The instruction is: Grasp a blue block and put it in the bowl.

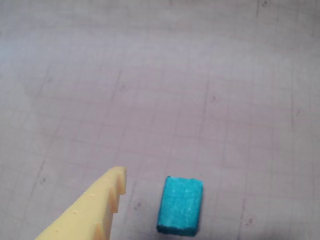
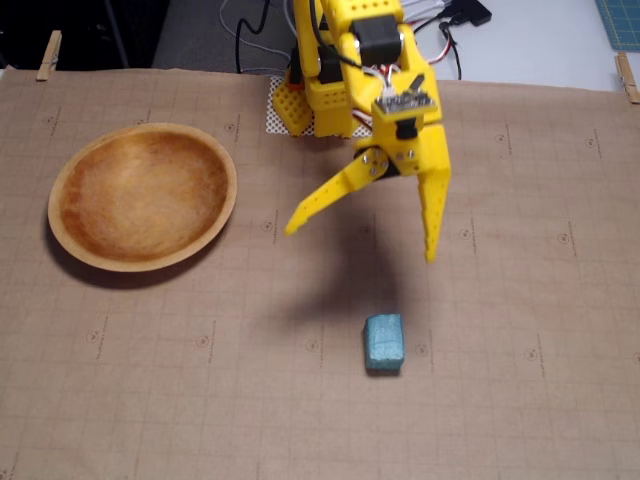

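Note:
The blue block (image 2: 384,343) lies on the brown gridded paper, in front of the arm in the fixed view. In the wrist view the block (image 1: 180,205) sits at the bottom centre, just right of one yellow toothed finger (image 1: 102,202). My yellow gripper (image 2: 360,243) hangs above and behind the block with its jaws spread wide and nothing between them. The wooden bowl (image 2: 70,235) stands at the left of the fixed view, well apart from the block, with nothing in it. The bowl is out of the wrist view.
The arm's base (image 2: 300,105) stands at the back centre with cables behind it. Clothespins (image 2: 48,55) clip the paper at the back corners. A blue cutting mat (image 2: 622,20) shows at the top right corner.

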Robot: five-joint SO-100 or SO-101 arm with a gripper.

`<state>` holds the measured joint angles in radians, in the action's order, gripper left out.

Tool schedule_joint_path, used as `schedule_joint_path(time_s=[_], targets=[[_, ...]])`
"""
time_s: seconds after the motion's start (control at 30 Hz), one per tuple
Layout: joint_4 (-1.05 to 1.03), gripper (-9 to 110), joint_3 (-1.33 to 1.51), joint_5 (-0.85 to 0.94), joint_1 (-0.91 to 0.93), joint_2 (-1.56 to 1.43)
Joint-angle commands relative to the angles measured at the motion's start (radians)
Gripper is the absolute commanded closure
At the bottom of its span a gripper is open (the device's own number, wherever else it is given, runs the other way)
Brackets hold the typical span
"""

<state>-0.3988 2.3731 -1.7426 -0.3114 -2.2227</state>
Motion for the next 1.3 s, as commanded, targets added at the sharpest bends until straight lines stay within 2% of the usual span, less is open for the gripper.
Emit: schedule_joint_path(time_s=[0.0,0.13,0.5,0.87,1.27], targets=[[0.120,38,0.046,-0.011,-0.002,-0.011],[0.245,38,0.147,-0.011,0.000,-0.011],[0.408,39,0.307,-0.057,-0.003,0.008],[0.672,38,0.304,-0.049,-0.009,0.282],[0.747,38,0.153,-0.048,-0.011,0.577]])
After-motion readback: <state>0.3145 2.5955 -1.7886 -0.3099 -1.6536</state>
